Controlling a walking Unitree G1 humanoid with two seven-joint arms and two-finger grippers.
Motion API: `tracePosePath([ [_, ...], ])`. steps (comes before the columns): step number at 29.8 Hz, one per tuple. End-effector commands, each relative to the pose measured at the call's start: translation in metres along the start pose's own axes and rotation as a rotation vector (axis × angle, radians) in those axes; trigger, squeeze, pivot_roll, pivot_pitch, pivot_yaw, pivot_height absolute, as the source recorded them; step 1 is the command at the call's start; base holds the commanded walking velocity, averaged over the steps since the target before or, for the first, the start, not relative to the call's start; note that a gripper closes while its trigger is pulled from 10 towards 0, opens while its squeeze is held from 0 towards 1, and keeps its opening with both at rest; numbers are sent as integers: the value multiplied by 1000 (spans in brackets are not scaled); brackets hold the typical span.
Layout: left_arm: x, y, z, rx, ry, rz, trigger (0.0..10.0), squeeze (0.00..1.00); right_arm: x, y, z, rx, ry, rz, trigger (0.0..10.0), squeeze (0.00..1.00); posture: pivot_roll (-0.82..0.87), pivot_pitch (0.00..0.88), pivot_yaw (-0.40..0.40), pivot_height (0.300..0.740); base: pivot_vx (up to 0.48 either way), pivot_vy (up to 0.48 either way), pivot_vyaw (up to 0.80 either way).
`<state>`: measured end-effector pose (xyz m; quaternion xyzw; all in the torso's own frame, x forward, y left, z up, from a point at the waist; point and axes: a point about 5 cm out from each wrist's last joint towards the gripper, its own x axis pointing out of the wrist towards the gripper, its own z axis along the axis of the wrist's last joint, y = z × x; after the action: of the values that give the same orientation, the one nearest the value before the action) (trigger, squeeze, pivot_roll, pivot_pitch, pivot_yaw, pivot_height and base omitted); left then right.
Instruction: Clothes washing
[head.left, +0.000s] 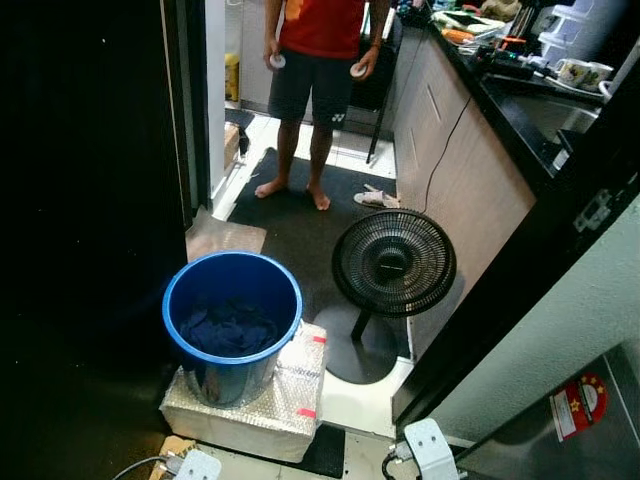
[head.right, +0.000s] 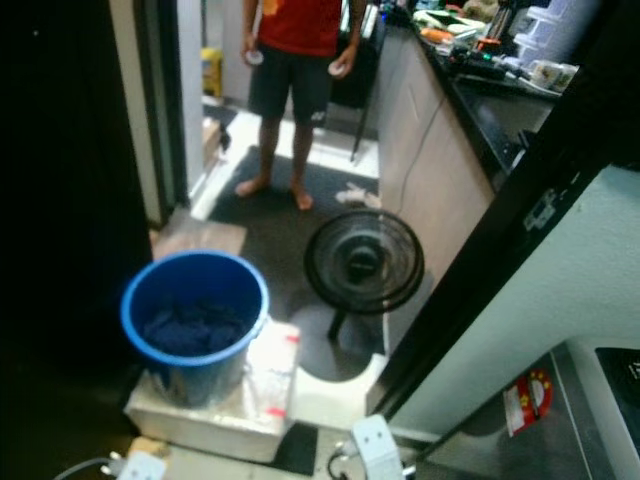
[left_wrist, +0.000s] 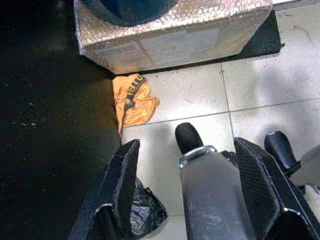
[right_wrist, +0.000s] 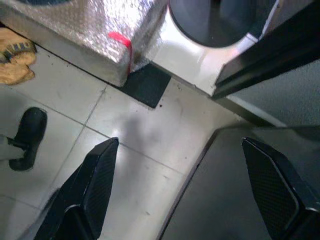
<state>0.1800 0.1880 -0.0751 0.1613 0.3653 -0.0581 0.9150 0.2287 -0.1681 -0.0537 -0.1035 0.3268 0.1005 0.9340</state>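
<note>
Pale tiled floor (left_wrist: 280, 85) here. Left tool (left_wrist: 187, 160) and right tool (right_wrist: 180, 170) both hang over it, fingers apart, holding nothing. Just ahead: round blue plastic bucket (head.left: 232, 325) with dark blue clothes (head.left: 230, 328) inside, on a silver bubble-wrapped box (head.left: 290, 400).

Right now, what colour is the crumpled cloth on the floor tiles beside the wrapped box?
Orange crumpled cloth with a dark band, clearest in the left wrist view.

The standing person in a red shirt (head.left: 320, 60) is being cut off at the chest by the picture's upper edge. The dark blue cloth (head.left: 230, 328) is lying partly hidden behind the round blue plastic bucket's (head.left: 232, 345) wall. The right eye view is showing blurred throughout.
</note>
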Motion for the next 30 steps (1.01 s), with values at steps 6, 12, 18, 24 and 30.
tracePosePath([
  [6, -1, 2, -8, 93, 37, -68, 10000, 0, -2, 3, -12, 56, 63, -43, 10000, 0, 50, 0, -32, 724, 0, 0, 0],
  [12, -5, 24, -18, 123, 88, -70, 10000, 0, -12, 18, -36, 146, 120, -65, 10000, 0, 22, 32, 35, 724, 0, 0, 0],
  [18, -6, 31, -18, 91, 90, -38, 10000, 0, -15, 22, -43, 159, 125, -53, 10000, 0, 35, 54, 31, 724, 0, 0, 0],
  [24, 5, 14, 9, 0, -8, -36, 10000, 0, -8, 9, -23, 147, 61, -62, 10000, 0, 33, 24, 5, 724, 0, 0, 0],
  [30, 9, 12, 20, 3, -37, -27, 10000, 0, 2, 8, 2, 193, -13, -63, 10000, 0, 54, 16, -37, 724, 0, 0, 0],
])
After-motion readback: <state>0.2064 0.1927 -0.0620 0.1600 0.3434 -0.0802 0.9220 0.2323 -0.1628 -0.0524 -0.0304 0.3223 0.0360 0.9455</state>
